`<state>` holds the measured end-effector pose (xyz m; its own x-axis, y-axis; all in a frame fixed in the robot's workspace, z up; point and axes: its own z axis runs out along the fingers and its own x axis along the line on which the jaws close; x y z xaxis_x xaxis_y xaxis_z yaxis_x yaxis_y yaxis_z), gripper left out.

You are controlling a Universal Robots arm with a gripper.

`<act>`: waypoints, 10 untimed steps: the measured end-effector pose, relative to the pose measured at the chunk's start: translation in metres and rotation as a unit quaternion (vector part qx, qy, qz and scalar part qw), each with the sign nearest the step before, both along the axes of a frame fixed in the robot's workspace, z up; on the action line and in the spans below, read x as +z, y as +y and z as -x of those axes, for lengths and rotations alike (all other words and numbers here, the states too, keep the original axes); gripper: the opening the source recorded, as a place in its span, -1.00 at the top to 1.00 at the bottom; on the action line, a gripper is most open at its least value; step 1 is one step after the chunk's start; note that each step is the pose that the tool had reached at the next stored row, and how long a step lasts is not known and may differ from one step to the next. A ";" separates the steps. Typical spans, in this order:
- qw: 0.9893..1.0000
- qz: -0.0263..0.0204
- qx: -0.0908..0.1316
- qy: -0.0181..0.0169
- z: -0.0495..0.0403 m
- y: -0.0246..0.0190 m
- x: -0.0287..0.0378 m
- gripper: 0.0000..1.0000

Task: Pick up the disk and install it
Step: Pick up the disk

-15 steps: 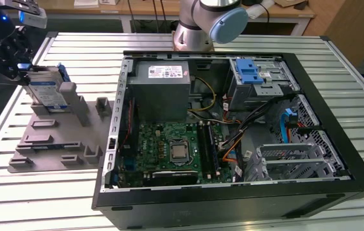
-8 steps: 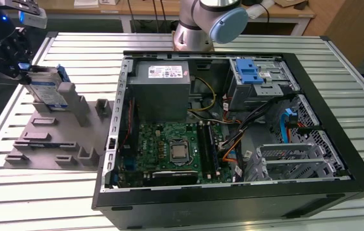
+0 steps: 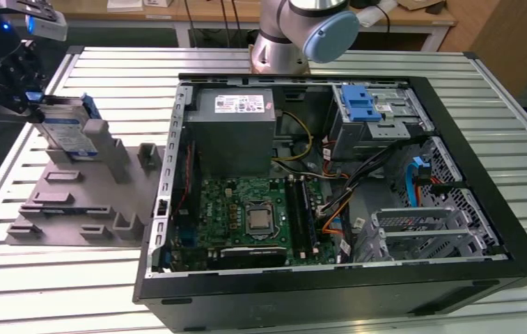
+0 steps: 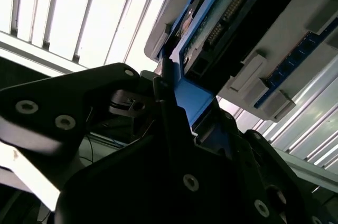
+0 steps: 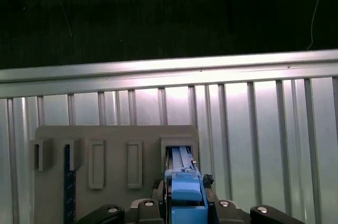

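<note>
A: While the tool (image 3: 31,104) is clamped on the disk (image 3: 68,132), which stands upright in the grey rack (image 3: 77,209), what matters?
B: Judgement: lift straight, without twisting it in the slot.

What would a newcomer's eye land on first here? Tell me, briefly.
First, the open computer case in the middle of the exterior view, with its green motherboard laid bare. Next, at the exterior view's left, the disk stands upright in a grey holder. The gripper is at the disk, with its jaws closed on the blue bracket.
</note>
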<state>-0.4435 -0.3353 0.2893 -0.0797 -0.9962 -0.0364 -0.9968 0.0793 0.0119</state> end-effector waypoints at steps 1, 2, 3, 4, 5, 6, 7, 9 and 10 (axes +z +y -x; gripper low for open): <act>1.000 0.000 0.002 0.000 0.0001 -0.0002 0.0000 0.25; 1.000 0.000 0.005 0.000 0.0001 -0.0003 0.0000 0.25; 1.000 0.000 0.011 0.000 0.0002 -0.0004 0.0000 0.25; 1.000 0.000 0.017 0.000 0.0002 -0.0004 0.0000 0.25; 1.000 0.000 0.020 0.000 0.0003 -0.0004 0.0000 0.25; 1.000 0.000 0.022 0.000 0.0004 -0.0005 0.0000 0.25; 1.000 0.000 0.024 0.000 0.0004 -0.0005 0.0000 0.25; 1.000 0.001 0.028 0.000 0.0005 -0.0005 0.0000 0.25; 0.999 0.001 0.032 0.000 0.0005 -0.0005 0.0000 0.25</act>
